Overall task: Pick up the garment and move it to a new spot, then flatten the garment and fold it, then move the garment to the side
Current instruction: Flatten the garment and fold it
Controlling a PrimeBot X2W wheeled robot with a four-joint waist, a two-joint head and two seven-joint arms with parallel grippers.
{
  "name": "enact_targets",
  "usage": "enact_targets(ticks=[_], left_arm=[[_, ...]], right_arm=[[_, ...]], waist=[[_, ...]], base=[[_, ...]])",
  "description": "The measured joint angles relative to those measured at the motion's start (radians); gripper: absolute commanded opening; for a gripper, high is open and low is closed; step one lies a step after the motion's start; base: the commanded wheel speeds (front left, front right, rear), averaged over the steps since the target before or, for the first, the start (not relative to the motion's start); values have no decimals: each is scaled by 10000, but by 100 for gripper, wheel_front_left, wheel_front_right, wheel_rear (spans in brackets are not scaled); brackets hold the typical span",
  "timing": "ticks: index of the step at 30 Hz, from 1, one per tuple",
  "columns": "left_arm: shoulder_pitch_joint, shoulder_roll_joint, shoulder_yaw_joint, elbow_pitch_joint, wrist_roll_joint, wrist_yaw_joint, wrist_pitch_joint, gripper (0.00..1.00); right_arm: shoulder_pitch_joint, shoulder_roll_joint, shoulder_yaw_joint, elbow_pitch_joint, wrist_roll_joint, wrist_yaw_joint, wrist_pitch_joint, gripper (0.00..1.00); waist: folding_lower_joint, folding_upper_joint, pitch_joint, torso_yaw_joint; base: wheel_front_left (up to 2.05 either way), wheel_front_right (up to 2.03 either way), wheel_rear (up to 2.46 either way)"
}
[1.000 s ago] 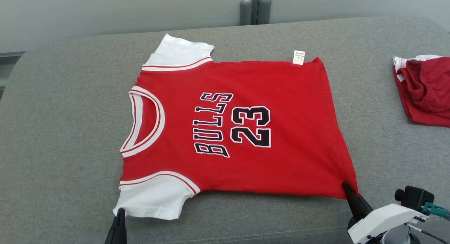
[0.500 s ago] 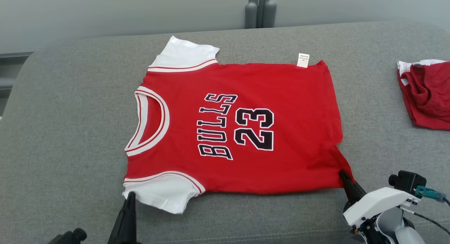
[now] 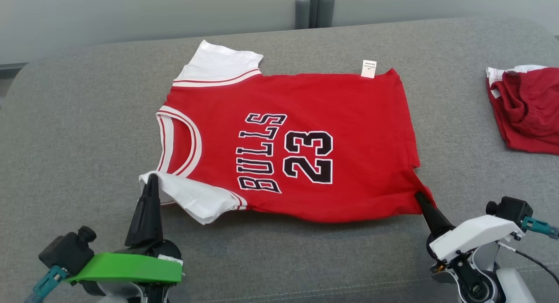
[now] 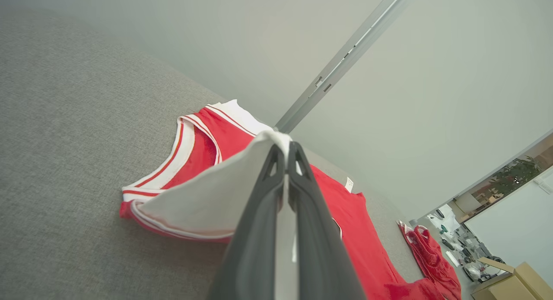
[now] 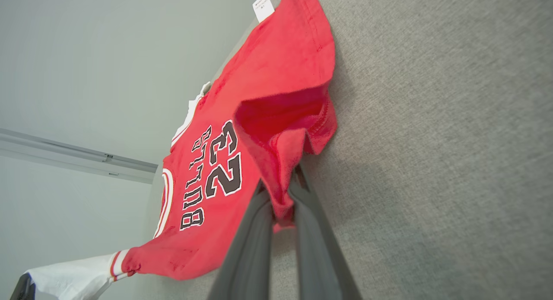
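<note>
The garment (image 3: 305, 115) is a red jersey with white sleeves and "BULLS 23" in black, spread front-up on the grey couch seat (image 3: 78, 119). My left gripper (image 3: 151, 177) is shut on the near white sleeve (image 4: 216, 196), which is lifted and drawn inward over the shoulder. My right gripper (image 3: 418, 197) is shut on the near hem corner (image 5: 281, 192), raised slightly off the seat. The far sleeve (image 3: 218, 65) and far hem with its white label (image 3: 369, 69) lie flat. The right wrist view shows the red cloth pinched between both fingers (image 5: 255, 231).
A second crumpled red garment (image 3: 528, 108) lies at the right edge of the seat. A pale wall with a grey vertical post (image 3: 314, 8) stands behind the couch. Bare seat lies to the left and in front of the jersey.
Both grippers have risen and moved away from me with the near edge in them. The near sleeve has lifted and folded inward; the near hem corner has come up.
</note>
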Motion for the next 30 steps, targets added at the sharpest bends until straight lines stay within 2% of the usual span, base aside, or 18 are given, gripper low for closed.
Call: enact_targets(ticks=[7, 13, 20, 30], left_arm=[[593, 56, 395, -397, -29, -19, -77, 0], [1388, 102, 474, -650, -56, 94, -79, 0], [1588, 71, 426, -621, -56, 113, -81, 0], [1121, -31, 222, -554, 31, 67, -79, 0]], right_arm=[[927, 6, 48, -405, 290, 0, 94, 0], [1214, 12, 98, 113, 876, 0, -169, 0], [620, 4, 305, 1342, 1210, 0, -502, 0], [-10, 6, 529, 1536, 2458, 0, -299, 0]], waist=[[0, 0, -132, -219], [0, 0, -313, -327], [0, 0, -468, -287], [0, 0, -551, -104]], base=[[0, 0, 0], [0, 0, 0], [0, 0, 0], [0, 0, 0]])
